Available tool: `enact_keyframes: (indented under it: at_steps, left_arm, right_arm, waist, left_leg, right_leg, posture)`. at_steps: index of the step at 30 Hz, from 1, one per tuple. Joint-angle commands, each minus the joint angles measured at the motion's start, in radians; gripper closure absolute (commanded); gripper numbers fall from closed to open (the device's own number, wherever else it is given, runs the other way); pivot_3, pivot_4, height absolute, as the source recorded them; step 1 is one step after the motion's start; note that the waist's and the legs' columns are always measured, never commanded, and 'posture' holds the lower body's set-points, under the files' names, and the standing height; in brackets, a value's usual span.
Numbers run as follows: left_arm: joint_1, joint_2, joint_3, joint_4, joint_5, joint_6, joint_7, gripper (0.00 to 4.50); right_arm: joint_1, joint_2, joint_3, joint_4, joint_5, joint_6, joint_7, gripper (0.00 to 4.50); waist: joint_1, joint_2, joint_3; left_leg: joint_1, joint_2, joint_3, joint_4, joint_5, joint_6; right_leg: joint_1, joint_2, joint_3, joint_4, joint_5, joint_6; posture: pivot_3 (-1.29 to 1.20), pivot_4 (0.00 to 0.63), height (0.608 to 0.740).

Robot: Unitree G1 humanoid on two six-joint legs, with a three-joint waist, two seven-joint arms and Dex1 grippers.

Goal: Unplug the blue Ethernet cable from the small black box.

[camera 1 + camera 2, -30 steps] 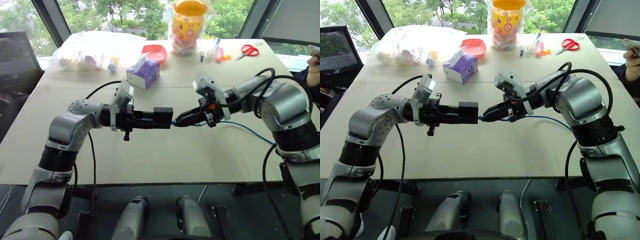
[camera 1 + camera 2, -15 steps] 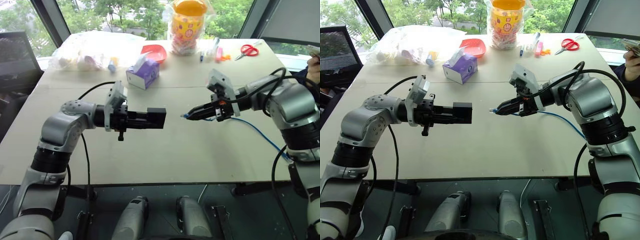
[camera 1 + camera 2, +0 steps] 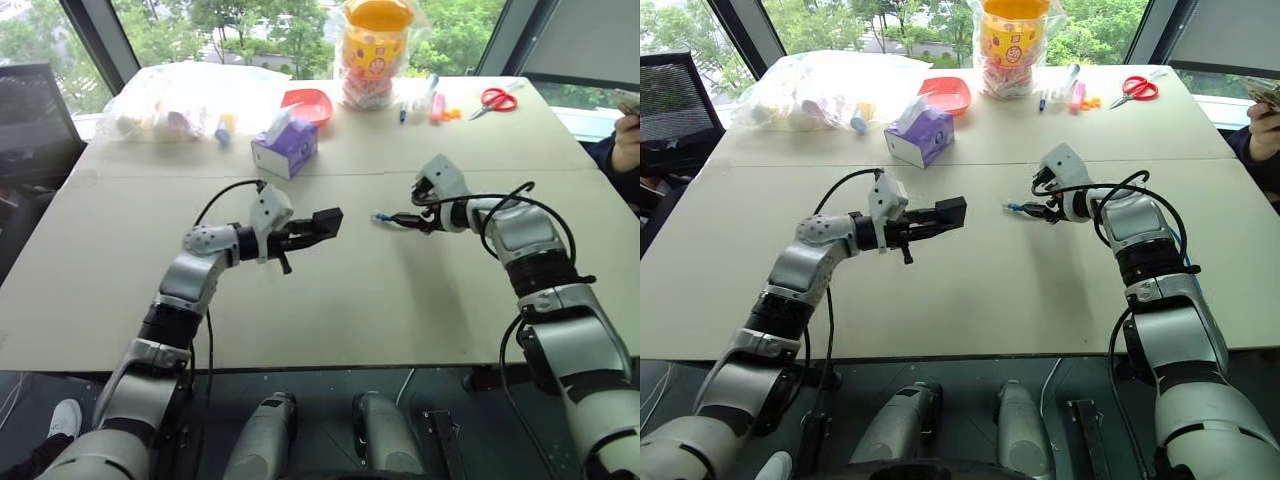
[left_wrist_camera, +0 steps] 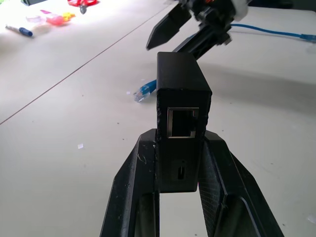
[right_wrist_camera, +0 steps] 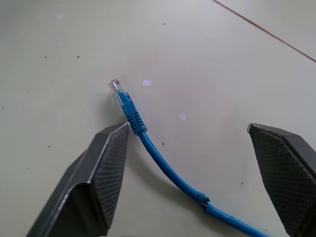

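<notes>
Cable and box were apart. The small black box (image 3: 324, 221) sat clamped between the two fingers of the left gripper (image 4: 178, 163), just left of centre in the left eye view and raised off the table (image 3: 330, 300); in the left wrist view its empty port faced the camera, with a smaller slot below it. The blue Ethernet cable (image 5: 163, 168) lay on the table at centre right of the head views, its clear plug (image 5: 115, 90) free and pointing toward the box across a bare gap. The right gripper (image 5: 192, 163) stood with its fingers spread wide on either side of the cable; one finger (image 5: 101, 168) seemed to touch the cord just behind the plug, though contact was hard to judge from that angle.

Along the top of the head views lay a purple tissue box (image 3: 286, 146), a red dish (image 3: 308, 103), a bagged yellow jar (image 3: 376, 50), red scissors (image 3: 497, 100) and a clear plastic bag (image 3: 175, 100). A person's hand (image 3: 628, 140) showed at the right edge.
</notes>
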Motion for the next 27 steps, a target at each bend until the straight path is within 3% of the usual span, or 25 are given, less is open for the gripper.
enact_keyframes:
  at_steps: [1,10,12,13,19,27]
  left_arm:
    - [-0.033,-0.031,0.023,0.054,0.025,-0.087,0.043,4.04]
    - [-0.083,-0.133,0.044,0.427,0.119,-0.349,0.197,4.04]
    - [-0.079,-0.132,0.053,0.463,0.112,-0.363,0.180,3.02]
    - [-0.077,-0.130,0.056,0.476,0.112,-0.369,0.172,2.74]
    - [-0.062,-0.108,0.065,0.476,0.100,-0.370,0.127,0.06]
    - [0.012,-0.022,0.085,0.228,0.032,-0.180,0.002,0.06]
  right_arm:
    - [0.019,-0.026,-0.081,-0.148,0.043,0.100,-0.012,0.81]
    - [0.281,-0.038,-0.216,-0.674,0.162,0.392,-0.087,0.81]
    - [0.303,-0.027,-0.231,-0.740,0.183,0.437,-0.112,0.73]
    - [0.312,-0.022,-0.238,-0.768,0.195,0.457,-0.123,0.73]
    - [0.365,-0.028,-0.268,-0.885,0.253,0.539,-0.146,0.73]
    - [0.451,-0.112,-0.308,-0.986,0.334,0.570,-0.101,0.73]
  waist:
    - [0.001,0.000,0.000]
    - [0.002,0.000,0.000]
    - [0.002,0.000,0.000]
    - [0.001,0.000,-0.001]
    - [0.002,0.000,-0.001]
    - [0.000,0.000,-0.001]
  left_leg:
    - [0.000,0.000,0.000,0.000,0.000,0.000]
    - [0.000,0.000,-0.001,0.002,0.000,0.001]
    - [0.001,0.000,-0.001,0.002,0.000,0.001]
    - [0.001,0.000,-0.001,0.003,0.000,0.001]
    - [0.002,0.001,-0.002,0.004,-0.001,0.001]
    - [0.002,0.001,-0.002,0.004,-0.001,0.001]
  right_leg:
    - [0.000,0.000,0.000,0.000,0.000,0.000]
    - [0.002,-0.001,-0.001,0.000,0.000,0.001]
    - [0.002,-0.001,-0.001,0.000,0.000,0.001]
    - [0.002,-0.001,-0.001,0.001,0.000,0.001]
    - [0.004,0.000,-0.001,0.001,0.000,0.001]
    - [0.004,0.000,-0.001,0.001,0.000,0.001]
  posture:
    - [0.00,0.150,0.740]
    - [0.00,0.150,0.740]
    - [0.00,0.150,0.740]
    - [0.00,0.150,0.740]
    - [0.00,0.150,0.740]
    - [0.00,0.150,0.740]
